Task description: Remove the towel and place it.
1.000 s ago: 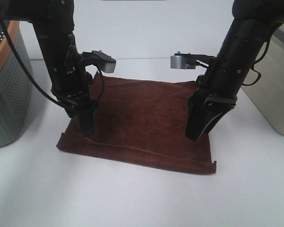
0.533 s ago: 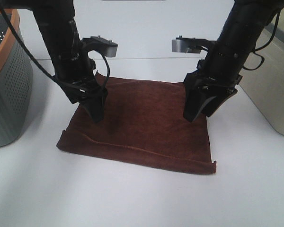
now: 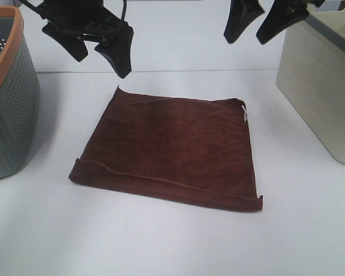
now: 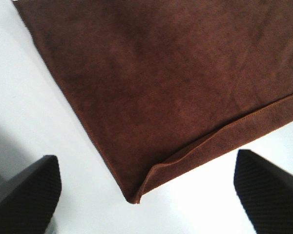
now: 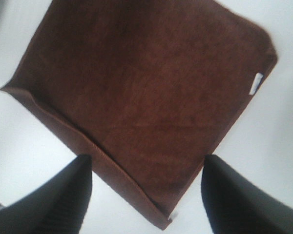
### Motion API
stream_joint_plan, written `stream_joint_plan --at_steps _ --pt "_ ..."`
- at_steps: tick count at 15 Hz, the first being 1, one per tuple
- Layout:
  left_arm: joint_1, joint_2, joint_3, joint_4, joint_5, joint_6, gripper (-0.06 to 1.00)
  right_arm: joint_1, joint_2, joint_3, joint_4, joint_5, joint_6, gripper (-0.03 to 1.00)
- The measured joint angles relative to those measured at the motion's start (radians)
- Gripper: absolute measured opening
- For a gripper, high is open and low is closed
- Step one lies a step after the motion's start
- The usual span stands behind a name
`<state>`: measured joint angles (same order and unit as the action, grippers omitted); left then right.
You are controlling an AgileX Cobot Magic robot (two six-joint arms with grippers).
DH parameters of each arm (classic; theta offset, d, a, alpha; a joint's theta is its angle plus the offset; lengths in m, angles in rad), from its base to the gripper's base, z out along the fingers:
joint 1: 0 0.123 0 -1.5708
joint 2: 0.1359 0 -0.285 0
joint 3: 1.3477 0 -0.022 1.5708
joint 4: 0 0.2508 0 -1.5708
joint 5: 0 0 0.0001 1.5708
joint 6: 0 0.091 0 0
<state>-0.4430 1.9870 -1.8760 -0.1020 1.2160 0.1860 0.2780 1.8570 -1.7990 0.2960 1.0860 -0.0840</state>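
Both arms have gone up since a moment ago, when their tips were right down on the cloth. Now the left gripper (image 3: 98, 49) and the right gripper (image 3: 256, 26) hang high over the far side of the table (image 3: 172, 241), well apart from the towel (image 3: 172, 149).

The left one has its two fingers spread wide, the right one only partly. Nothing is held in either. The left wrist view shows the towel between two dark fingers (image 4: 27, 192) with only air around them, and the right wrist view shows the same.

The towel lies flat on the white table, in the middle, and it looks folded over. Its thick hem runs along the near edge. A small white tag (image 3: 245, 114) sits at the far corner on the right. A grey basket with an orange rim (image 3: 11, 115) stands to the left, and a pale bin (image 3: 319, 98) stands to the right. The towel touches neither.

To me, the towel looks set down already, so the placing step seems just about finished. What I think is left is for the arms to pull clear without bumping the basket or the bin. If the towel is meant to go somewhere else, they would have to come down and pinch an edge again.
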Motion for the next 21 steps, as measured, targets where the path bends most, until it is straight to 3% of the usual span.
stream_joint_plan --at_steps 4,5,7,10,13,21 --pt "0.096 -0.097 0.0 0.053 0.001 -0.055 0.91 -0.07 -0.043 -0.057 -0.059 0.002 0.084 0.56" --pt "0.192 -0.163 0.0 0.057 0.002 -0.057 0.91 -0.158 -0.071 -0.057 -0.061 0.002 0.084 0.56" --pt "0.322 -0.236 0.025 0.06 0.002 -0.06 0.91 -0.251 -0.112 -0.057 -0.079 0.003 0.084 0.56" --pt "0.464 -0.345 0.111 0.059 0.002 -0.071 0.91 -0.298 -0.2 -0.012 -0.15 0.003 0.077 0.56" --pt "0.538 -0.517 0.311 0.061 0.003 -0.071 0.91 -0.298 -0.394 0.214 -0.141 0.003 0.057 0.56" --pt "0.538 -1.065 0.764 0.061 0.007 -0.071 0.91 -0.298 -1.135 0.904 -0.115 0.004 0.053 0.56"
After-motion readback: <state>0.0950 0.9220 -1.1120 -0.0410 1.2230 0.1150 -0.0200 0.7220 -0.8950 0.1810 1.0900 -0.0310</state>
